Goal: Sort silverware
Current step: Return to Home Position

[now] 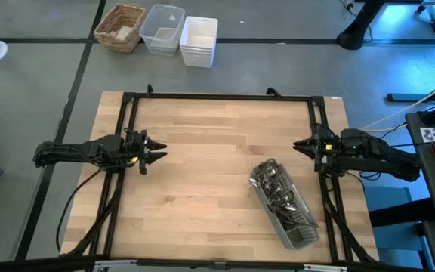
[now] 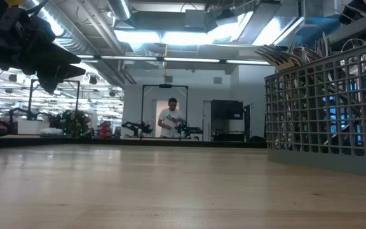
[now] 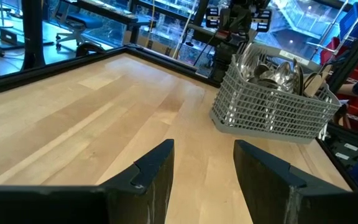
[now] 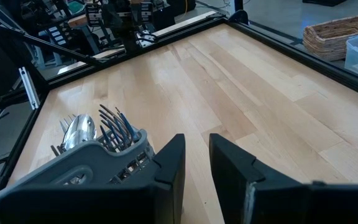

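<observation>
1. Left gripper (image 1: 155,153): hovers over the 9 o'clock side of the tabletop (image 1: 202,136), pointing toward 3 o'clock. The left wrist view shows its fingers (image 3: 151,168) apart with a clear gap and nothing between them.
2. Right gripper (image 1: 299,145): hovers over the 3 o'clock side, pointing toward 9 o'clock. The right wrist view shows its fingers (image 4: 169,162) parted by a narrow gap and holding nothing.
3. Silverware (image 1: 273,181): all visible pieces are gathered in the grey slatted caddy (image 1: 302,228). Spoon bowls and fork tines project above the rim.
4. Caddy position: on the tabletop at about 4 o'clock from its centre, long axis running from 11 to 5 o'clock. It sits near the right gripper and well apart from the left.
5. Bare wood covers the remaining tabletop surface.
</observation>
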You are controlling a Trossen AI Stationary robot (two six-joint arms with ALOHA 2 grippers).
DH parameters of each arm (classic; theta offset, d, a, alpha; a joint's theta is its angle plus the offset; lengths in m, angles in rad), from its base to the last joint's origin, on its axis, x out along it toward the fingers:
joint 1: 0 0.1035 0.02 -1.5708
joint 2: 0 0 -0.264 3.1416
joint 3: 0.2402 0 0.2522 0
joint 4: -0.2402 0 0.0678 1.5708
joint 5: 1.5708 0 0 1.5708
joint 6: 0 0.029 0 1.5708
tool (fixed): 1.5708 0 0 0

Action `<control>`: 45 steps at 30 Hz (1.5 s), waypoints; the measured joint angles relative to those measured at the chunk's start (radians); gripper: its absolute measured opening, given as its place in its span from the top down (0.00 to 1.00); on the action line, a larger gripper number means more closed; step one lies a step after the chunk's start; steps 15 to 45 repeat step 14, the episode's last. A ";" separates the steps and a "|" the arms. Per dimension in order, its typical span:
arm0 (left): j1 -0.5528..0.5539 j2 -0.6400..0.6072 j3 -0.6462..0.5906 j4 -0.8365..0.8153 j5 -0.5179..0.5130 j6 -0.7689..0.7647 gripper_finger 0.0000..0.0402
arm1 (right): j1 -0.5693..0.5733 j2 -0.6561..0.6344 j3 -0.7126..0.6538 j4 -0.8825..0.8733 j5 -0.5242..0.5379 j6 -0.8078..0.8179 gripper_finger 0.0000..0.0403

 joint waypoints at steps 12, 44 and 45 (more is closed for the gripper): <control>0.000 0.000 0.000 0.000 0.000 0.007 0.60 | 0.000 0.000 0.000 0.000 0.000 0.000 0.81; 0.000 0.000 0.000 0.000 0.000 0.004 0.60 | 0.000 0.000 0.000 0.000 0.000 0.000 0.81; 0.000 0.000 0.000 0.000 0.000 0.004 0.60 | 0.000 0.000 0.000 0.000 0.000 0.000 0.81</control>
